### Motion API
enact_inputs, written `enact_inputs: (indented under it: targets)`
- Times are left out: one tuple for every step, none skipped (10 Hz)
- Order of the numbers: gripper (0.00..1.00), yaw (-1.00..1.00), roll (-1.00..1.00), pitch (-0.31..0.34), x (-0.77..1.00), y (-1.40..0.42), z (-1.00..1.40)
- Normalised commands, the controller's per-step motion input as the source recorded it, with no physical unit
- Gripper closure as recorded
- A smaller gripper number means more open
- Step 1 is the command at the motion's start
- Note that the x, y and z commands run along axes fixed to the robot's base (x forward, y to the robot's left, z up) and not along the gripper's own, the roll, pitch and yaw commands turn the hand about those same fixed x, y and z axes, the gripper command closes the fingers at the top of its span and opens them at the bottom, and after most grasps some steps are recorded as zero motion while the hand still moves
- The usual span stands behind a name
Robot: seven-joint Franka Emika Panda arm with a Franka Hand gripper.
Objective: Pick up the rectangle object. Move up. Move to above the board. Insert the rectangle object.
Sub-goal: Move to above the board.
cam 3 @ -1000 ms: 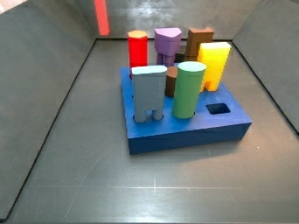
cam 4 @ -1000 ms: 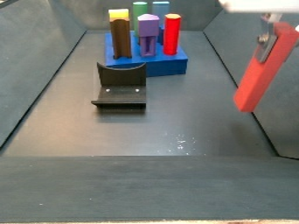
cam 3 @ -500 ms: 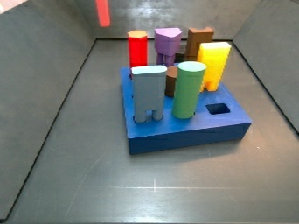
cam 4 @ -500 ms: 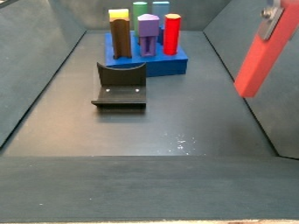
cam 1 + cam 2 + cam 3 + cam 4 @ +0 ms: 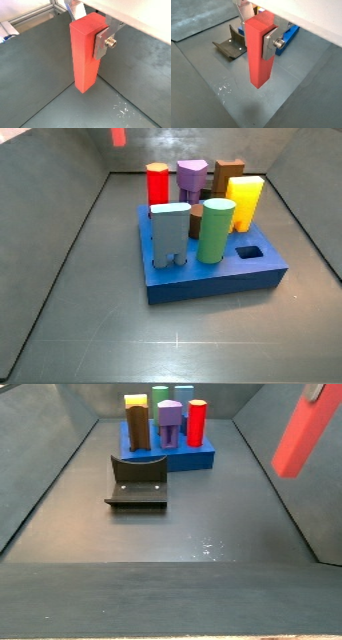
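Note:
My gripper [image 5: 91,31] is shut on the rectangle object [image 5: 85,55], a salmon-red square bar that hangs upright from the jaws, high above the floor. A silver finger [image 5: 103,42] presses one face; both wrist views show it [image 5: 271,46]. In a side view the bar [image 5: 305,429] hangs at the upper right, well apart from the board [image 5: 167,460]. In a side view only the bar's lower end [image 5: 118,136] shows, far behind the board [image 5: 214,276]. An empty square hole [image 5: 249,253] is in the board's top.
The board holds a red cylinder [image 5: 158,183], purple, brown, yellow [image 5: 245,203], green [image 5: 214,231] and grey-blue [image 5: 170,233] pegs. The dark fixture [image 5: 138,481] stands on the floor in front of the board, off to one side of the bar [image 5: 230,45]. Grey walls ring the floor.
The gripper has risen with the bar: in both side views the bar sits higher in frame, its top now cut off. Board and pegs are unchanged.

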Motion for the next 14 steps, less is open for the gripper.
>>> enact_inputs:
  targets:
    - [1.0,0.02,0.1,0.072,0.0,-0.02,1.0]
    - [1.0,0.02,0.11,0.071,0.0,-0.02,1.0]
    - [1.0,0.02,0.1,0.072,0.0,-0.02,1.0]
    - [1.0,0.02,0.09,0.069,-0.01,-0.02,1.0]
    - [1.0,0.02,0.09,0.07,-0.01,-0.01,1.0]
    - [1.0,0.01,0.07,0.069,-0.01,-0.01,1.0]
    - [1.0,0.01,0.07,0.07,-0.01,-0.01,1.0]
    - [1.0,0.02,0.07,0.071,-0.01,-0.01,1.0]
    - [1.0,0.01,0.06,0.07,-0.01,-0.01,1.0]
    - [1.0,0.01,0.06,0.072,-0.01,-0.01,1.0]
    - [1.0,0.01,0.06,0.069,-0.01,0.0,0.95]
    - [1.0,0.01,0.05,0.068,-0.01,-0.01,0.79]
    - [1.0,0.01,0.05,0.07,-0.01,0.0,0.67]
    - [1.0,0.01,0.04,0.071,0.0,0.0,0.51]
